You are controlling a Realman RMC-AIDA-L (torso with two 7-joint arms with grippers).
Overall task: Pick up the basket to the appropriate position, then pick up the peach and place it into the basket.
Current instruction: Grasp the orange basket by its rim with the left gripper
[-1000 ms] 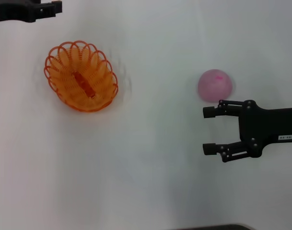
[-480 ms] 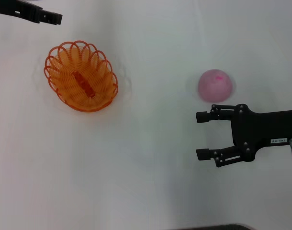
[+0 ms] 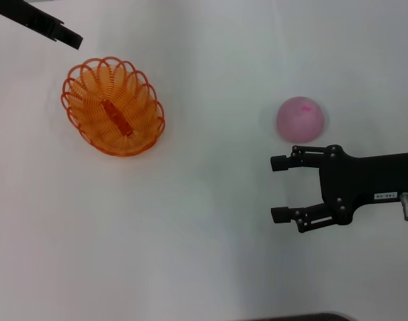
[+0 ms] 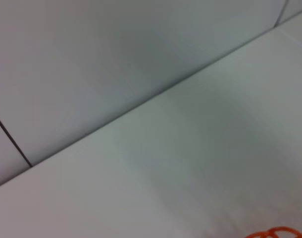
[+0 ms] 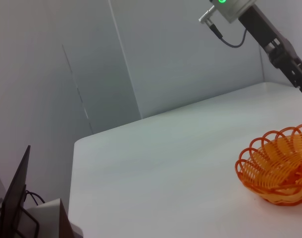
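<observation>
Basket: the orange looped-wire basket (image 3: 113,105) sits upright on the white table (image 3: 204,234), toward ten o'clock in the head view; nothing lies inside it but its own flat bottom strip. The right wrist view shows it too (image 5: 277,171), and a sliver of its rim shows at the edge of the left wrist view (image 4: 275,233).
Peach: the pale-pink peach (image 3: 300,119) rests on the table toward two o'clock in the head view, well apart from the basket, its darker pink mark on top.
Right gripper: the right gripper (image 3: 279,188) is near the peach, at about six o'clock from it, not touching; its two fingers (image 3: 287,162) are spread wide with nothing between them, tips pointing toward nine o'clock.
Left gripper: the left gripper (image 3: 71,39) reaches in from the head view's eleven o'clock corner, its tip near the basket's far rim, at about eleven o'clock from the basket and clear of it; whether its fingers are apart or together cannot be told. The right wrist view shows this arm (image 5: 270,37) above the basket.
Surroundings: a pale wall (image 5: 180,54) stands behind the table.
</observation>
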